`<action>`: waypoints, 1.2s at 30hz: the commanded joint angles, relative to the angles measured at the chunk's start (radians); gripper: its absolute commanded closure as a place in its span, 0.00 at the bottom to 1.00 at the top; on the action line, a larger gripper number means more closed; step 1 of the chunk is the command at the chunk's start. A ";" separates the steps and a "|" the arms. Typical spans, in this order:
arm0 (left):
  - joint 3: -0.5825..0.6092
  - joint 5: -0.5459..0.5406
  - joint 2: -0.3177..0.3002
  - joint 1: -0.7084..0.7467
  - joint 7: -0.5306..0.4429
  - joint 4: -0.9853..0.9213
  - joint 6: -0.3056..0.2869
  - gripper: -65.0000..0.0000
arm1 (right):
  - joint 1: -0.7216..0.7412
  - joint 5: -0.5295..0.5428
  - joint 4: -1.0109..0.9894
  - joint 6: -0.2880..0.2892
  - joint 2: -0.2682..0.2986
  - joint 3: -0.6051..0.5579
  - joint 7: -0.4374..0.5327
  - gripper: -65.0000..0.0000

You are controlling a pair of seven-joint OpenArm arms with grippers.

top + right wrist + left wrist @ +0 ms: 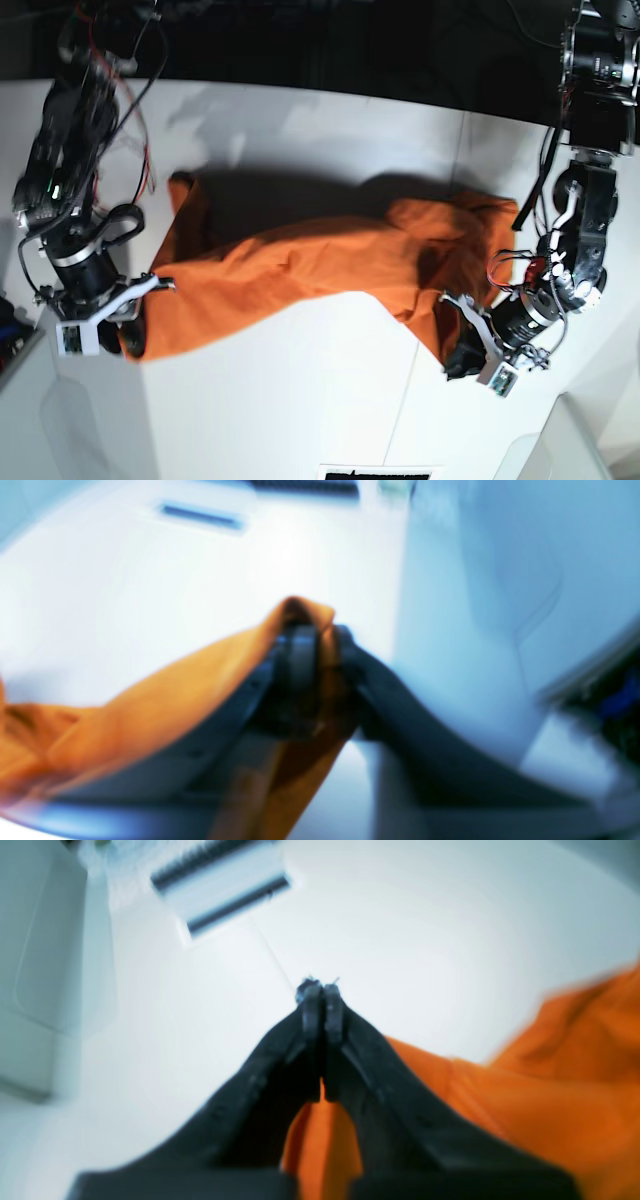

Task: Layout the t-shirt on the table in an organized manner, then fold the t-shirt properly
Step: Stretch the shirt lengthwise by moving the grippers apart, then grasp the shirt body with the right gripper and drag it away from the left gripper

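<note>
Pincer on the left arm [321,990], from the left wrist: tips pressed together, no cloth visible at the very tips. Orange t-shirt [550,1090] showing through the gap lower down and trailing off to one side over the white tabletop [425,940]. Impossible to tell whether any hem is pinched.

From the right wrist: right pincer [320,635] clamped on a fold of the t-shirt, cloth bunched over one tip, all of it blurred.

From the base: t-shirt stretched crosswise in the air above the tabletop between the two arms, rumpled and slack in the middle, one pincer at each end.

For a clean layout, probably best to draw both ends apart evenly and low, take out the slack before letting go, and confirm the left grip first to avoid dropping that end in a heap.
</note>
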 commanded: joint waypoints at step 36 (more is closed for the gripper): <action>-0.209 -0.351 -0.054 0.290 0.251 -0.037 -0.158 0.27 | -0.118 0.069 -0.069 0.085 -0.001 -0.351 0.010 0.31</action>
